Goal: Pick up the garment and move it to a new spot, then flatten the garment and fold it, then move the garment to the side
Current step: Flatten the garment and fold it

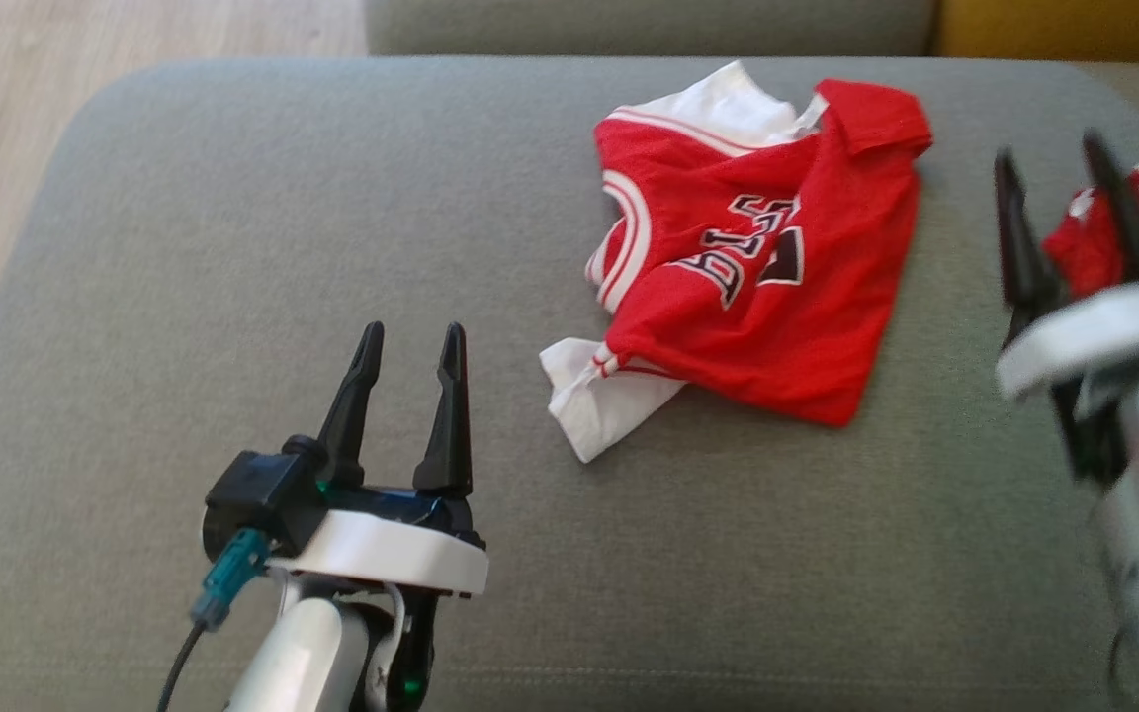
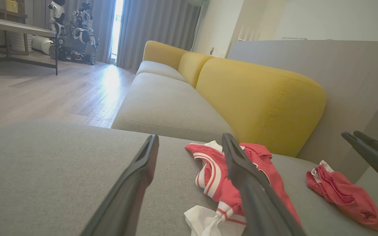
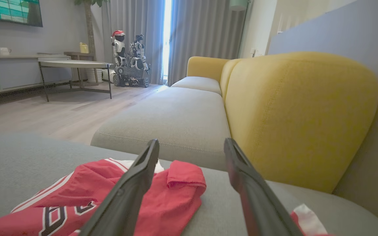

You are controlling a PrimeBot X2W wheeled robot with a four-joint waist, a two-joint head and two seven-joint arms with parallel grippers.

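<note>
The garment [image 1: 767, 287] is a red jersey with white trim and dark lettering. It lies loosely folded on the grey sofa cushion [image 1: 233, 247], right of centre. My left gripper [image 1: 412, 334] stands open over bare cushion, to the garment's lower left, with nothing between its fingers. My right gripper [image 1: 1047, 150] is open at the right edge, just right of the garment and clear of it. In the left wrist view the garment [image 2: 213, 173] lies ahead of the open left gripper [image 2: 189, 139]. In the right wrist view the garment [image 3: 110, 196] lies below and left of the open right gripper [image 3: 191, 143].
A second, smaller red and white cloth [image 1: 1089, 247] lies behind my right gripper, near the cushion's right end. A yellow backrest [image 2: 261, 101] runs along the far side. Another grey seat cushion [image 3: 176, 114] adjoins. Wood floor [image 1: 36, 148] lies beyond the left edge.
</note>
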